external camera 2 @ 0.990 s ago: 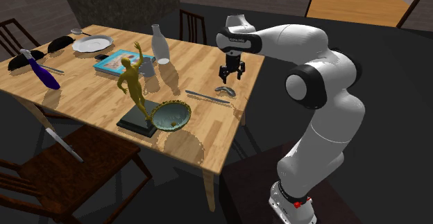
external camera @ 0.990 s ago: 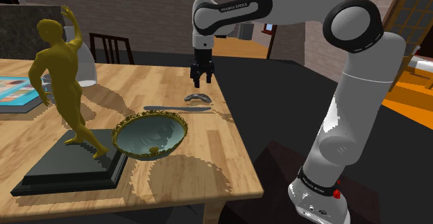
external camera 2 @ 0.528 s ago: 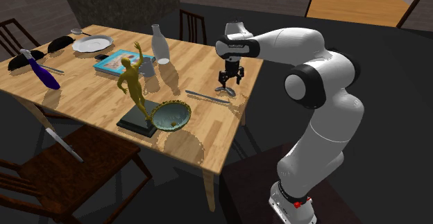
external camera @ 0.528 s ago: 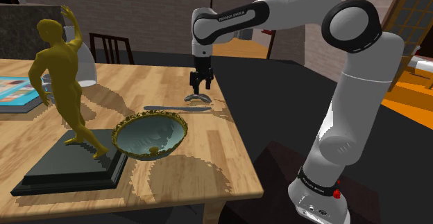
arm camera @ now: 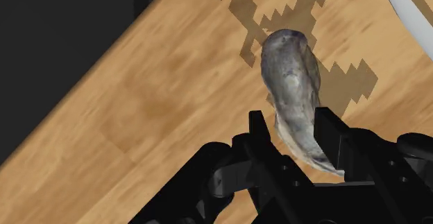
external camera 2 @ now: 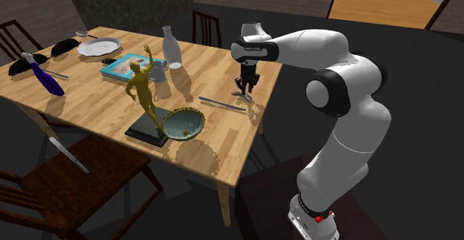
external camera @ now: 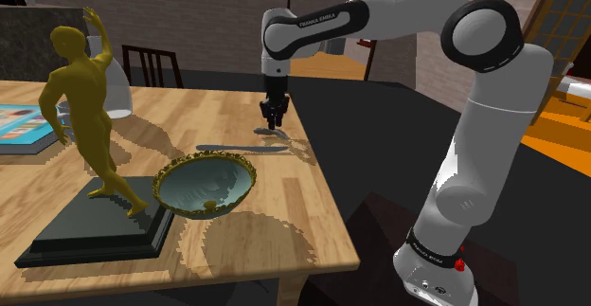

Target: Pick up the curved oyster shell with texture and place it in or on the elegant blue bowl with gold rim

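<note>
So the fingers (arm camera: 329, 136) are almost closed, pinching the grey bumpy shell (arm camera: 291, 77) between them, close to the wooden worktop (arm camera: 153, 118) edge. A knife (external camera: 241, 149) lies near them, the gold-rimmed bowl (external camera: 205, 158) further off, dark floor (external camera: 379, 228) past the edge.

Along the dark band of my white arm's forward link (external camera: 317, 18) runs a line of small pale capitals that seems to spell FRANKA EMIKA, though I cannot vouch for every letter. A similar pale mark sits on the dark ring just above my base (external camera: 428, 252), too small to read. The flat blue-edged book (external camera 2: 126, 65) on the light wooden table (external camera 2: 89, 101) carries nothing I can read.
</note>
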### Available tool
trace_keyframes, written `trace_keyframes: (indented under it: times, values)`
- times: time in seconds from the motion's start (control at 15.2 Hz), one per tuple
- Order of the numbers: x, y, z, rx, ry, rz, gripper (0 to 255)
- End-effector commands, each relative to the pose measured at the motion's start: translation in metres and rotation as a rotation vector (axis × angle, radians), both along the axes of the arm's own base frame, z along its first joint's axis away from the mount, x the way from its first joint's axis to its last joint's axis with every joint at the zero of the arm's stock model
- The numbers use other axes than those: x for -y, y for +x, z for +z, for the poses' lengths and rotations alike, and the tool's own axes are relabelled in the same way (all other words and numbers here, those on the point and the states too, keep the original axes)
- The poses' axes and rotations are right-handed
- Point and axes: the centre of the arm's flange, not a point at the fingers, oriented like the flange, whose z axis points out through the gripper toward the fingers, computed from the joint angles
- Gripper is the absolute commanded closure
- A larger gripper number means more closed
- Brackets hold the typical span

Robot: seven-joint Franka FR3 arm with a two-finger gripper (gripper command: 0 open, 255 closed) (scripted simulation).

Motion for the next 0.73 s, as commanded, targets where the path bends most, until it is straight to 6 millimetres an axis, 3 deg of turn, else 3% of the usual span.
trace_keyframes:
  times: [0.0,0.46,0.53,0.66]
  values:
    - [0.003,-0.001,-0.007,-0.016,-0.005,-0.003,255]
    - [0.001,0.001,0.0,-0.003,-0.005,-0.005,255]
    - [0.001,0.001,0.0,-0.003,-0.005,-0.005,0]
    - [0.011,-0.045,0.011,0.152,0.037,-0.207,0]
